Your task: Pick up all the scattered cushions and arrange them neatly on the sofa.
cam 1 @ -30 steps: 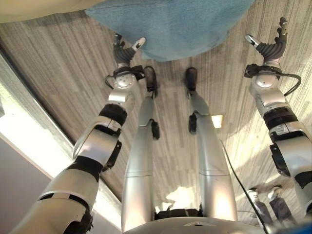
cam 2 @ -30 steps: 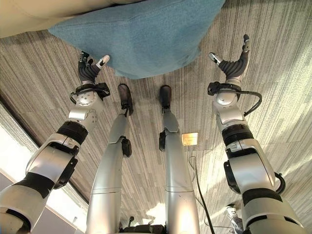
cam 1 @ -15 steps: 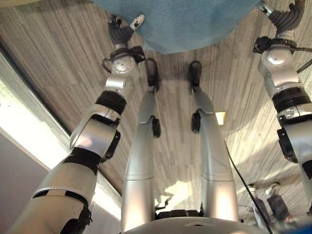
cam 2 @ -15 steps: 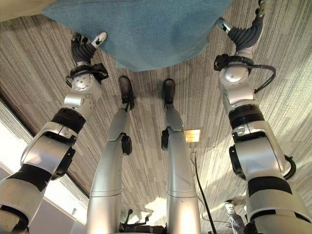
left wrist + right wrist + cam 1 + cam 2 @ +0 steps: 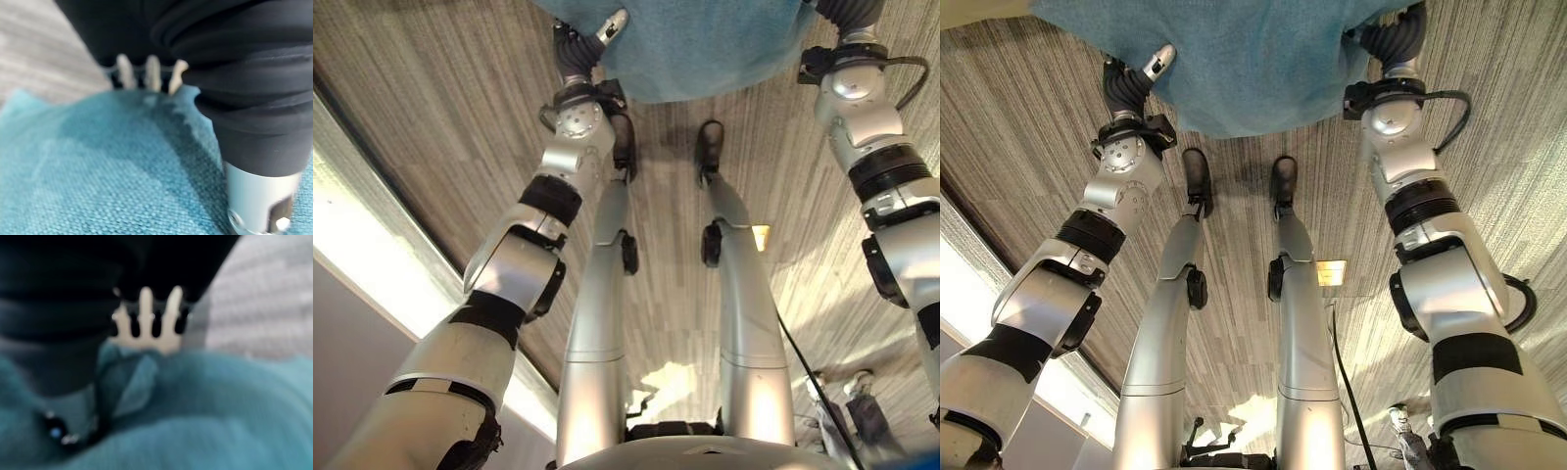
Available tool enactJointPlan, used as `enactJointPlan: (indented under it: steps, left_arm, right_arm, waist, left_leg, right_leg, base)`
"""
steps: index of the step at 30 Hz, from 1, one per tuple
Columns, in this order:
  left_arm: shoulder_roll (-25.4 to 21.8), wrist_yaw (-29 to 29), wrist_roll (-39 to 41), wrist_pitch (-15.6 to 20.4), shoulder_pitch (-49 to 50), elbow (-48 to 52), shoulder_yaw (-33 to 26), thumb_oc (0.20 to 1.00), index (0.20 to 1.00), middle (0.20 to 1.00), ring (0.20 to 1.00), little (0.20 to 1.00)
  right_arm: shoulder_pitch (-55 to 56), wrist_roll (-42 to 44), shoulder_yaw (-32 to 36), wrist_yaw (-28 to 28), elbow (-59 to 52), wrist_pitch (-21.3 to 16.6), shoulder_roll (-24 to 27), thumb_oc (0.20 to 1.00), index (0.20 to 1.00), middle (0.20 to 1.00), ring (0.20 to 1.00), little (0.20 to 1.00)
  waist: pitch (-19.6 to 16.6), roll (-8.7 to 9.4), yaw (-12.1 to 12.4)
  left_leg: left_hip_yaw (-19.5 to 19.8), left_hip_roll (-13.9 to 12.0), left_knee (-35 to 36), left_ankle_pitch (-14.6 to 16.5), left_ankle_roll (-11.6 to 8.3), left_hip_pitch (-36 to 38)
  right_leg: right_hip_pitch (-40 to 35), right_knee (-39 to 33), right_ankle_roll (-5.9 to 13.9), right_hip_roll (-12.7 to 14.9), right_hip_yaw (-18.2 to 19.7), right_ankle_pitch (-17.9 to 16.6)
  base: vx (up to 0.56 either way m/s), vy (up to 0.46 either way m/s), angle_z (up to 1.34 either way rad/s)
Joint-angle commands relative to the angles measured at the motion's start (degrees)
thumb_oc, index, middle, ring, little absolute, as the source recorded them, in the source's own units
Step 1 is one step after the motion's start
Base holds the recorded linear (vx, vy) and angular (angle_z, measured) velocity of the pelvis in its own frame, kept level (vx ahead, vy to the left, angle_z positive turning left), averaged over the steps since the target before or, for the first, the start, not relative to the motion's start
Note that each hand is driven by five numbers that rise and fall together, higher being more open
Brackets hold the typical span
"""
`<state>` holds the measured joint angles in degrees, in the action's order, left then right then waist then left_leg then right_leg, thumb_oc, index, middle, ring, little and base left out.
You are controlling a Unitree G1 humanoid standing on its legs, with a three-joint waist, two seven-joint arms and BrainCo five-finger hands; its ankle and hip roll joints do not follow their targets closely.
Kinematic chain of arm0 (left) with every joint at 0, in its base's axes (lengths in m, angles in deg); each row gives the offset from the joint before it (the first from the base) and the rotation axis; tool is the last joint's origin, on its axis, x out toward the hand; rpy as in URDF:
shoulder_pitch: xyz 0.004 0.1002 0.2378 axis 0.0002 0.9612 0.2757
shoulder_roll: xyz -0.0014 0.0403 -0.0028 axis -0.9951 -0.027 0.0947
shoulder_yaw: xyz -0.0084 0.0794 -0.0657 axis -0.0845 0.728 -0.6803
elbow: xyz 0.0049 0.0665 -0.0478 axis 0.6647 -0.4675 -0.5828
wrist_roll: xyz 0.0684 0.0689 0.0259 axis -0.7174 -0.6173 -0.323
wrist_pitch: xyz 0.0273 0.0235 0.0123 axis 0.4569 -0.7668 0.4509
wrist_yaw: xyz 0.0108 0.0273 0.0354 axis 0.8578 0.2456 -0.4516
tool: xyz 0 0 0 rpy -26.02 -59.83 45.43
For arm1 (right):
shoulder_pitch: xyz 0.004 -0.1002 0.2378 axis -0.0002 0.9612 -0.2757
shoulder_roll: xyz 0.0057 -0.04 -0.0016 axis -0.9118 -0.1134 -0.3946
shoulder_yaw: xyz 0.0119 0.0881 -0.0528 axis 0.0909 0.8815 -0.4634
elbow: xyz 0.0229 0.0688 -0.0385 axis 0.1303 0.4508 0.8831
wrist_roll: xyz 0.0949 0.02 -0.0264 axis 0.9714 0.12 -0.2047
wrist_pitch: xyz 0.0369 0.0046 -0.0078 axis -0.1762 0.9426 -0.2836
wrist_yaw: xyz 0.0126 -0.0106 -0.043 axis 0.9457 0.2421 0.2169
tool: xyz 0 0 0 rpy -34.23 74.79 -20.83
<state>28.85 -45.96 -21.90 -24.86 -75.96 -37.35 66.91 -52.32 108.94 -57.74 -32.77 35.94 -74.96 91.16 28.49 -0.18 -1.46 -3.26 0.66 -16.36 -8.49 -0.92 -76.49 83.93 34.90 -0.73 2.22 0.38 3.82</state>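
Note:
A teal cushion (image 5: 695,49) lies on the striped grey floor ahead of me, cut off by the view's upper edge. My left hand (image 5: 579,54) is at its left side, open, with the thumb stretched over the fabric and the fingers (image 5: 151,73) meeting the cushion's (image 5: 122,166) edge. My right hand (image 5: 1393,41) is against the cushion's (image 5: 1253,59) right side, partly past the frame's edge. In the right wrist view a corner of the cushion (image 5: 132,382) is creased in front of that hand (image 5: 58,308).
A strip of the cream sofa (image 5: 974,10) shows at the far left beyond the cushion. A bright ledge (image 5: 372,264) runs along my left. A person's shoes (image 5: 852,387) stand at the lower right, behind me. The grey carpet (image 5: 440,117) spreads all round.
Both hands have moved forward from open poses beside the cushion until they are against its two sides. The view has shifted, so the cushion sits higher in the picture.

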Motion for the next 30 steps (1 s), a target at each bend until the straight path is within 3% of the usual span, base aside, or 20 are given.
enactJointPlan:
  steps: [1, 5, 12, 14, 16, 23, 29, 30]
  left_arm:
    - [4.61, 3.75, 0.52, 5.13, 0.93, 3.40, 2.51, 0.200, 0.200, 0.200, 0.200, 0.200]
    - [5.87, 4.41, 1.61, 6.42, 2.53, 6.21, 1.70, 0.200, 0.200, 0.200, 0.200, 0.200]
    - [5.27, 6.09, -0.54, 7.11, 9.16, 12.79, 1.18, 0.200, 0.200, 0.200, 0.200, 0.200]
    - [5.84, 6.75, -1.65, 6.92, 15.04, 17.10, 0.63, 0.200, 0.200, 0.200, 0.200, 0.200]
    - [4.64, 8.08, -5.41, 5.86, 22.28, 21.15, 0.68, 0.200, 0.200, 0.200, 0.200, 0.200]
    - [5.15, 13.11, -8.79, 4.80, 39.67, 26.26, 1.30, 0.200, 0.200, 0.200, 0.200, 0.200]
    - [3.81, 15.54, -12.46, 4.30, 45.47, 28.16, 3.03, 0.200, 0.200, 0.200, 0.200, 0.200]
    - [3.37, 16.07, -13.68, 3.58, 48.93, 28.71, 3.35, 0.200, 0.200, 0.200, 0.200, 0.200]
  right_arm:
    - [2.47, 0.37, -5.56, 5.36, -4.49, -4.16, -8.34, 0.200, 0.200, 0.200, 0.200, 0.200]
    - [4.95, 2.10, -2.87, 5.78, -7.38, -5.81, -11.19, 0.200, 0.200, 0.200, 0.200, 0.200]
    - [12.46, 0.14, 1.71, 6.06, -15.33, -7.87, -9.39, 0.200, 0.200, 0.200, 0.200, 0.200]
    - [18.35, -1.98, 3.79, 5.83, -20.87, -8.33, -8.15, 0.200, 0.200, 0.200, 0.200, 0.200]
    - [27.34, -5.84, 6.33, 5.56, -27.39, -8.89, -7.71, 0.200, 0.200, 0.200, 0.200, 0.200]
    - [50.34, -8.35, 9.42, 7.20, -34.03, -8.65, -12.21, 0.200, 0.200, 0.200, 0.200, 0.200]
    - [58.09, -9.45, 10.44, 8.59, -36.41, -8.45, -11.33, 0.200, 0.200, 0.200, 0.200, 0.200]
    - [61.66, -9.63, 10.99, 9.67, -37.31, -7.94, -11.30, 0.200, 0.200, 0.200, 0.200, 0.200]
  waist:
    - [-7.63, -1.03, -0.24]
    - [-8.41, -0.93, -0.42]
    - [-10.29, -0.84, -0.70]
    - [-10.60, -0.89, -0.63]
    - [-10.00, -0.74, -0.52]
    - [-10.64, 0.42, -0.39]
    - [-11.31, 2.19, -0.51]
    - [-13.81, 2.36, -0.30]
  left_leg:
    - [5.23, 0.01, -9.66, 10.08, 0.51, -2.49]
    - [5.40, 0.11, -9.30, 9.94, 0.28, -1.69]
    - [5.45, 0.06, -6.04, 9.71, 0.00, 4.12]
    - [5.73, -0.05, -2.87, 9.47, -0.32, 9.68]
    - [5.49, 0.39, 1.17, 7.26, -0.94, 17.83]
    - [6.82, 0.72, 8.57, 6.51, -3.00, 45.05]
    - [6.42, 0.18, 1.24, 5.47, -5.47, 52.21]
    - [6.49, 0.10, 5.26, 5.32, -4.78, 55.52]
  right_leg:
    - [-0.12, -1.32, 8.00, 1.26, -0.20, -3.13]
    - [-1.29, -1.94, 7.81, 1.00, -0.60, -3.10]
    - [-6.80, -4.50, 7.59, 0.46, -1.33, -3.22]
    - [-11.77, -6.32, 7.61, 0.38, -1.52, -3.19]
    - [-19.45, -9.69, 7.28, 0.69, -2.28, -5.11]
    - [-48.28, -20.09, 6.23, 0.49, -4.05, -4.37]
    - [-64.09, -25.45, 4.88, 0.78, -5.36, -2.89]
    - [-68.48, -26.88, 5.41, 0.45, -5.45, -2.19]
  base:
    - [0.00, 0.000, 0.00]
    - [0.00, 0.000, 0.00]
    - [0.00, 0.002, 0.01]
    - [-0.03, 0.001, 0.03]
    - [-0.03, -0.018, 0.06]
    - [0.06, -0.051, 0.07]
    - [0.13, -0.066, 0.36]
    - [0.26, -0.002, 0.39]
